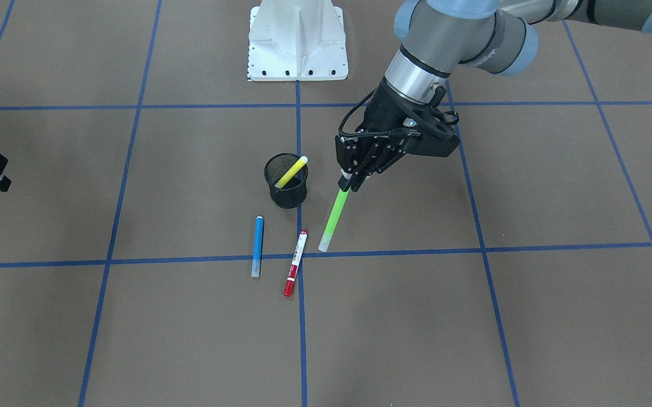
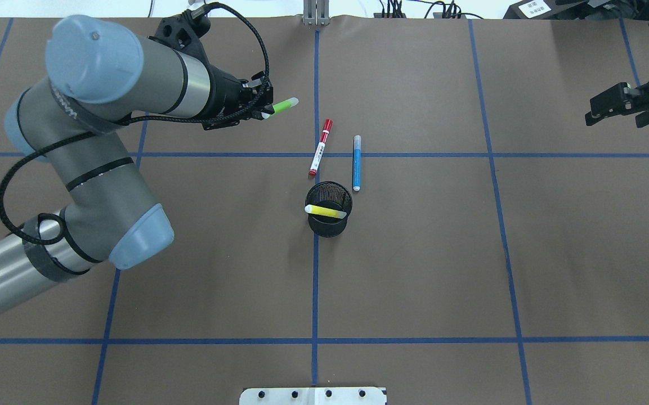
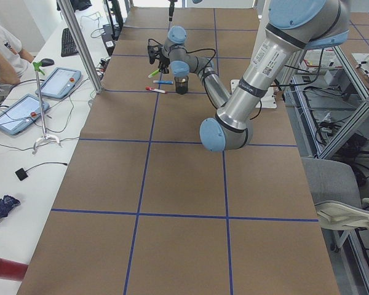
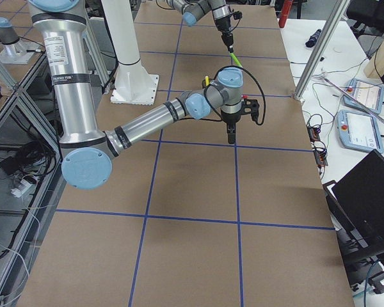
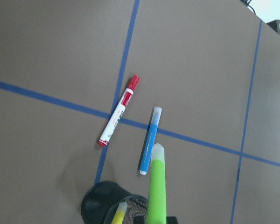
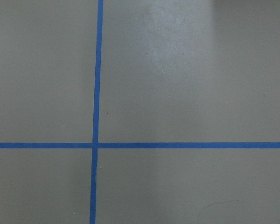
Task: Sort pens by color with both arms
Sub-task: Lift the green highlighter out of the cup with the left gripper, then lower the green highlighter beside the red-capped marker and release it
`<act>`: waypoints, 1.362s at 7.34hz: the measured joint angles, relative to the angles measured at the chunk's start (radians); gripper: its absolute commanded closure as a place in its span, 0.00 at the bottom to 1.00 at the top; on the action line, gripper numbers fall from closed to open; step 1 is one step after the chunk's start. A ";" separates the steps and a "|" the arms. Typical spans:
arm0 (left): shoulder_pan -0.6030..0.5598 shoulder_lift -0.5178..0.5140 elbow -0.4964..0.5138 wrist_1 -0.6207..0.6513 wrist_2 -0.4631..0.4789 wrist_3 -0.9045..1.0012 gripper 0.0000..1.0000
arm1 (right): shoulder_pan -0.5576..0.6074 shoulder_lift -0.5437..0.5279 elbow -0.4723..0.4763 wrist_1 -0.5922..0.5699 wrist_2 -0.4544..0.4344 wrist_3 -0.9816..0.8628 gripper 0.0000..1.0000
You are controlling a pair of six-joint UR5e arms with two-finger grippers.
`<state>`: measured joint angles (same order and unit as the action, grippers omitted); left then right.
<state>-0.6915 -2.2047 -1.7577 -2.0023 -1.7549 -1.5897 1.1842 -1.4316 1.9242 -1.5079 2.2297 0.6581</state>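
Note:
My left gripper (image 1: 351, 181) is shut on the top end of the bright green pen (image 1: 334, 217) and holds it tilted above the table, right of the cup in the front-facing view. From overhead, the gripper (image 2: 265, 109) and green pen (image 2: 283, 105) are left of the other pens. The yellow pen (image 1: 292, 172) leans inside the black mesh cup (image 1: 287, 195). The blue pen (image 1: 258, 246) and the white pen with red caps (image 1: 296, 263) lie side by side on the table beside the cup. My right gripper (image 2: 590, 111) is open and empty, far off above the open table.
The white base mount (image 1: 297, 51) stands at the robot's side of the table. Blue tape lines (image 1: 303, 254) grid the brown surface. In the left side view a bench with tablets (image 3: 55, 83) and a seated person (image 3: 0, 58) lies beside the table.

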 measured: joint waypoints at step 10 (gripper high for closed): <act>0.189 -0.018 0.334 -0.347 0.588 0.007 1.00 | 0.000 -0.002 -0.003 0.001 -0.007 0.000 0.01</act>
<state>-0.5030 -2.2231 -1.4235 -2.3494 -1.1667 -1.5824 1.1842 -1.4341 1.9215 -1.5065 2.2230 0.6581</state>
